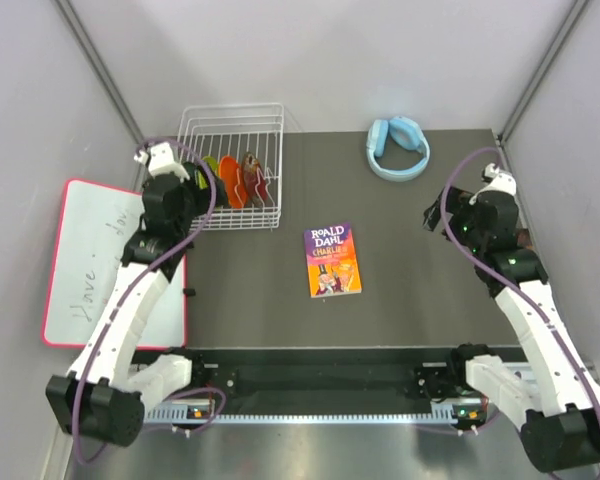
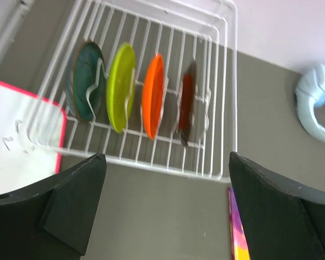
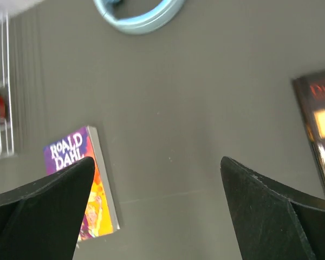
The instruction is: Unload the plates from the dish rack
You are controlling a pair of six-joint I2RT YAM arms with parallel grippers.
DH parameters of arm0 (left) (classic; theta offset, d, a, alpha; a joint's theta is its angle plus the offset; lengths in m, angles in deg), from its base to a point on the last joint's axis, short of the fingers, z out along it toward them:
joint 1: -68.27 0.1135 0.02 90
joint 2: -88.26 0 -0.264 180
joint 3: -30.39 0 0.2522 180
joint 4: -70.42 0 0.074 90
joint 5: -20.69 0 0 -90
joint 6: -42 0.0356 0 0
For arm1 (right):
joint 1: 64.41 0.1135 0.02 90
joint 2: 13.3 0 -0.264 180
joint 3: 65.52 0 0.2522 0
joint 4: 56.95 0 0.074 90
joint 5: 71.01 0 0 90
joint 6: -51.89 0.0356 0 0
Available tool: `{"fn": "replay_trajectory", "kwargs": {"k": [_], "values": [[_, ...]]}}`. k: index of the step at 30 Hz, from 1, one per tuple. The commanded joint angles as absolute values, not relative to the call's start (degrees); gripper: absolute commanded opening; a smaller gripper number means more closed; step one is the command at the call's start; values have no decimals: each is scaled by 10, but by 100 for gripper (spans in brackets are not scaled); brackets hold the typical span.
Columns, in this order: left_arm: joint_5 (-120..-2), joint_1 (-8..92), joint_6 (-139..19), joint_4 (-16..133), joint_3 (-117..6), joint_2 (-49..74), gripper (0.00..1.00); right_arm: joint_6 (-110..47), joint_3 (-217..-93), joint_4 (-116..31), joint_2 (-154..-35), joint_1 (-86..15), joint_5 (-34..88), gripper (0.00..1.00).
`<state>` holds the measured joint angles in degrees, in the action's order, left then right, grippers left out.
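1. From above, the dish rack (image 1: 232, 108) is seen just ahead of the left gripper (image 1: 192, 183), with the plates (image 1: 235, 180) stood on edge inside it. The right gripper (image 1: 436, 214) is well apart from the rack.
2. In the left wrist view, the jaws are spread wide and nothing is held. Ahead of them, the dark green plate (image 2: 86, 81), lime green plate (image 2: 121, 86), orange plate (image 2: 153, 95) and red plate (image 2: 187, 105) are lined up upright between the prongs.
3. In the right wrist view, the jaws are spread wide and empty. A paperback book (image 3: 84, 184) is seen beside one finger, and headphones (image 3: 138, 16) lie ahead.
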<state>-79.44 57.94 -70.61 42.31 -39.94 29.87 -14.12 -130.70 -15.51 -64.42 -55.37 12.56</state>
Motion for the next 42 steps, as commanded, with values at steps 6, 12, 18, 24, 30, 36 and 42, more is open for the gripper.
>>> {"fn": "replay_trajectory", "kwargs": {"k": [6, 12, 18, 24, 30, 36, 42], "values": [[-828, 580, -651, 334, -541, 158, 99, -73, -1191, -282, -555, -557, 62, 100], [-758, 580, -638, 489, -480, 169, 99, -133, -1215, -269, -603, -557, 52, 100], [-736, 573, -640, 553, -485, 95, 89, -147, -1185, -294, -625, -558, 55, 100], [-726, 551, -650, 615, -490, 19, 86, -147, -1188, -304, -668, -557, 63, 100], [-778, 539, -640, 646, -515, -38, 84, -147, -1193, -316, -699, -557, 75, 100], [-811, 539, -633, 676, -527, -88, 65, -148, -1196, -328, -720, -557, 75, 100], [-844, 536, -634, 699, -532, -129, 51, -148, -1201, -327, -743, -557, 74, 100]]}}
